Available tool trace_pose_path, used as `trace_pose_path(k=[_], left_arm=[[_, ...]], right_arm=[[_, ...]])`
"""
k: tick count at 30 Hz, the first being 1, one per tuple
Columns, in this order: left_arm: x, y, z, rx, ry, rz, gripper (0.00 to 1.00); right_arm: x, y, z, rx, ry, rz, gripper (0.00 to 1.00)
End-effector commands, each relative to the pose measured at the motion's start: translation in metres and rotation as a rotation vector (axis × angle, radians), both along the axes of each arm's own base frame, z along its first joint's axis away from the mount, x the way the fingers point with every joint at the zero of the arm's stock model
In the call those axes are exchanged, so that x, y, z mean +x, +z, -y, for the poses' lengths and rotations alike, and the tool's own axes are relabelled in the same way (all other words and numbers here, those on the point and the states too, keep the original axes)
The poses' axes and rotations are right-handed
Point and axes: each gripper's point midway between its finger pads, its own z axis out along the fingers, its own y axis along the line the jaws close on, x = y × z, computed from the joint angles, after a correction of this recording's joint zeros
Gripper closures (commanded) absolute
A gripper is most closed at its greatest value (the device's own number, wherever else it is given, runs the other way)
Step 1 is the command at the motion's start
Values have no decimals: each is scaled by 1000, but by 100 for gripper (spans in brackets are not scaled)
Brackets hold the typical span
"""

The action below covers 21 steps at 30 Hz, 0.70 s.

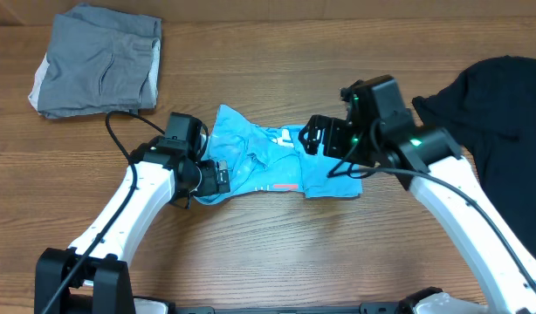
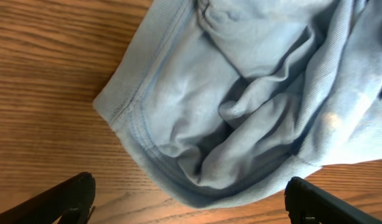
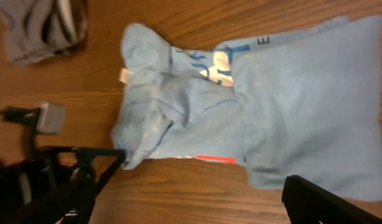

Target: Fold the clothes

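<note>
**Blue tee bunched mid-surface, both pincers released**

Overhead: light blue T-shirt [image 1: 268,166] lies crumpled and partly folded at the middle of the wood surface [image 1: 277,52], between the two arms. Left pincer [image 1: 217,175] is at the shirt's left near edge. Right pincer [image 1: 313,138] is over the shirt's right far part, by the white lettering; it isn't touching the cloth. Folded gray garment [image 1: 98,61] is far left, well apart. Black T-shirt [image 1: 504,113] is in a heap at the right edge.

Left wrist: left pincer [image 2: 190,183] is spread wide, holding nothing. Its dark fingers [image 2: 66,199] show in both lower corners. The shirt's ribbed hem [image 2: 147,149] curves between them, flat on the wood.

Right wrist: right pincer is released with nothing in it, one finger [image 3: 328,202] at lower right. The lower left is dark, blurred hardware, parts not separable. The shirt [image 3: 290,106] fills the middle, smoother on the right and bunched on the left. White lettering [image 3: 209,62] is on the far side, pink strip [image 3: 214,159] on the near edge. Gray garment [image 3: 41,28] is far left.
</note>
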Motion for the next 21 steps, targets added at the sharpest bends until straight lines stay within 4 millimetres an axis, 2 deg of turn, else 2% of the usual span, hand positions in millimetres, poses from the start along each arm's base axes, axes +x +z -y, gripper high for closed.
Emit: trace_pose_path(k=[1, 4, 8, 15, 17, 21], left_arm=[[8, 8, -11, -84, 5, 32, 0], [19, 13, -28, -166, 27, 73, 0], [25, 21, -45, -264, 76, 111, 0], [33, 25, -50, -279, 35, 163, 0], [34, 25, -50, -280, 36, 163, 0], [36, 15, -49, -295, 40, 142, 0]], right_arm=[[-7, 10, 11, -27, -28, 16, 0], [-13, 17, 30, -96, -78, 44, 0], [-21, 38, 61, -158, -216, 115, 0], [-56, 82, 92, -154, -294, 255, 0], [-65, 86, 96, -153, -291, 263, 0], [-78, 81, 101, -173, -285, 229, 0]])
